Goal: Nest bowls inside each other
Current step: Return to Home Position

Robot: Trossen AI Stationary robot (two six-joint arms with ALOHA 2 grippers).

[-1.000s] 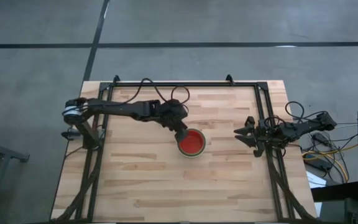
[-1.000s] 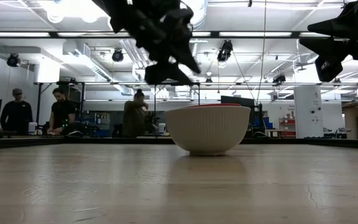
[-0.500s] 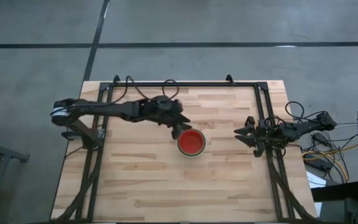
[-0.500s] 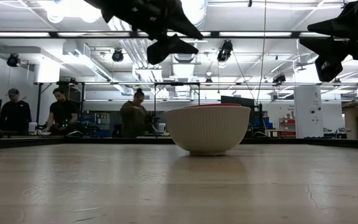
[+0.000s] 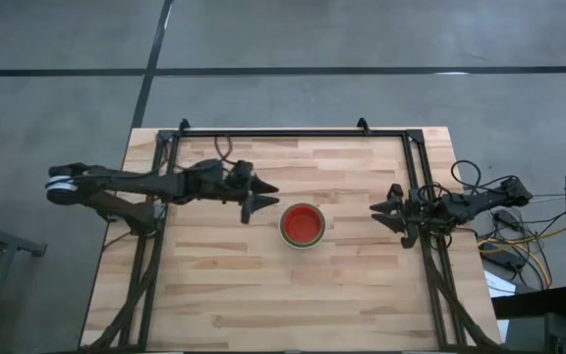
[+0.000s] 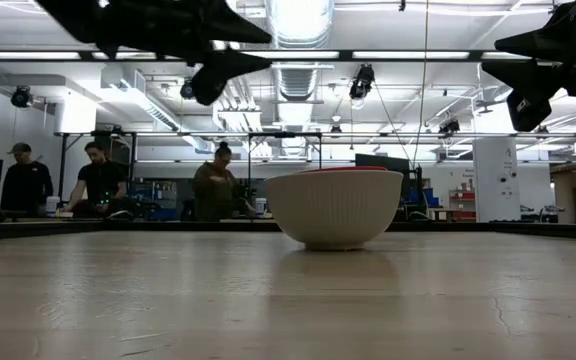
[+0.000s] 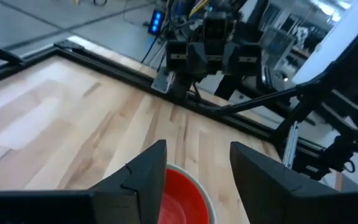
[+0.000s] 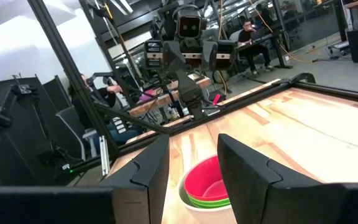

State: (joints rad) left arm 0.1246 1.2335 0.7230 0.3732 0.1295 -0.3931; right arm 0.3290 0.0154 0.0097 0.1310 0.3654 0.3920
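Drawn back leftward, my left gripper (image 5: 261,202) now hangs left of the nested bowls (image 5: 303,225), clear of them, fingers spread and empty. They sit at the table's (image 5: 224,295) centre, red bowl (image 7: 185,199) topmost. My right gripper (image 5: 381,211) waits at the right edge, fingers spread.

The table (image 5: 263,305) is obstructed only by the stack of bowls (image 5: 303,225) near its centre. Bare wood is left all round it, widest toward the near edge and both near corners. The left pincer (image 5: 261,199), spread open, is held above the boards just left of the stack. The right pincer (image 5: 381,210), also spread, is held at the right edge. The far, left and right edges are bordered by black frame rails (image 5: 293,133).
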